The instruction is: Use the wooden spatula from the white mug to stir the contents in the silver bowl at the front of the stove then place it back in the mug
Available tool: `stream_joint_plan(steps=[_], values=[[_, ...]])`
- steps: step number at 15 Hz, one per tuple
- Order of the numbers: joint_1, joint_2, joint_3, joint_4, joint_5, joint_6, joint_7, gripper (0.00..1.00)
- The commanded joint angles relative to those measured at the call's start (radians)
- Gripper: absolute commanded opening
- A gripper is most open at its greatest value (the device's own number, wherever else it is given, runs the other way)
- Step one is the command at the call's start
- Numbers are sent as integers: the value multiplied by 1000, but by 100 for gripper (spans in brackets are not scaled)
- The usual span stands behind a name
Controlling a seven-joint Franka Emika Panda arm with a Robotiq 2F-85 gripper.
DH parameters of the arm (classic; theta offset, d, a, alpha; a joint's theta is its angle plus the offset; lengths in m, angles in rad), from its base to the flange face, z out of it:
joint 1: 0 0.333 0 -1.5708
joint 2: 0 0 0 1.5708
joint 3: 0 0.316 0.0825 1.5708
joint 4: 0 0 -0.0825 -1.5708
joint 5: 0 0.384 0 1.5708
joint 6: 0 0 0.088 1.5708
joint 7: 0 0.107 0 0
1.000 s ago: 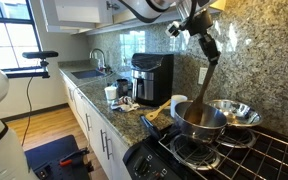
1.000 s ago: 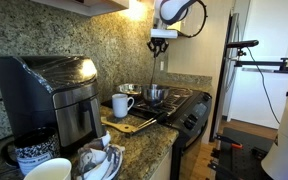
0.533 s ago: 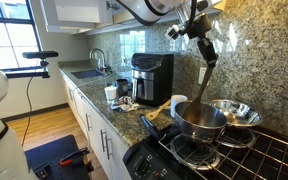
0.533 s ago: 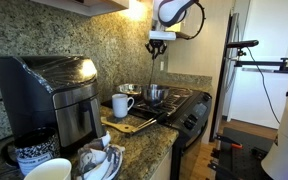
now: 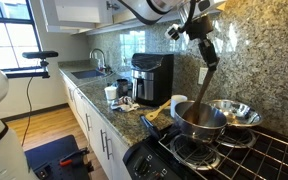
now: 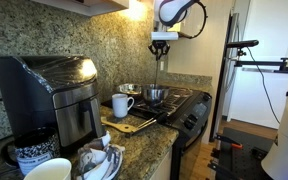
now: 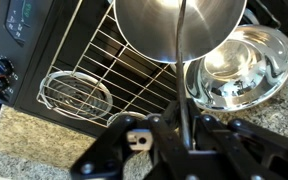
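Note:
My gripper [image 5: 206,47] is shut on the upper end of the wooden spatula [image 5: 205,85], which hangs down with its blade inside the silver bowl [image 5: 199,119] at the front of the stove [image 5: 239,155]. In an exterior view the gripper [image 6: 161,44] holds the spatula [image 6: 158,72] above the bowl [image 6: 155,96]. The white mug [image 5: 177,105] stands on the counter next to the bowl and also shows in an exterior view [image 6: 120,105]. In the wrist view the spatula [image 7: 182,60] runs from my gripper [image 7: 174,140] into the bowl [image 7: 174,25].
A shinier, shallower steel bowl [image 5: 234,112] sits behind the deep one, also in the wrist view [image 7: 242,68]. An air fryer [image 5: 151,77] and a small cup [image 5: 110,93] stand on the granite counter. Another wooden spatula [image 6: 129,123] lies by the mug. A sink [image 5: 87,73] is further along.
The gripper and spatula have shifted only slightly above the bowl; the spatula's tilt has changed a little.

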Motion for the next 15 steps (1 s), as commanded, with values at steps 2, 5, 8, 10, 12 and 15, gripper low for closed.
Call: stream_joint_plan(steps=[2,5,8,10,12,15], values=[[-7,-22,-12,7,-42,-78,22,6],[-12,-21,-21,9,-67,-75,34,6],[-14,-9,-22,14,-79,-44,35,6],[-11,-2,-19,16,-81,-17,39,6],[-7,0,-16,13,-70,14,34,6],[1,-2,-6,1,-73,96,46,6]])
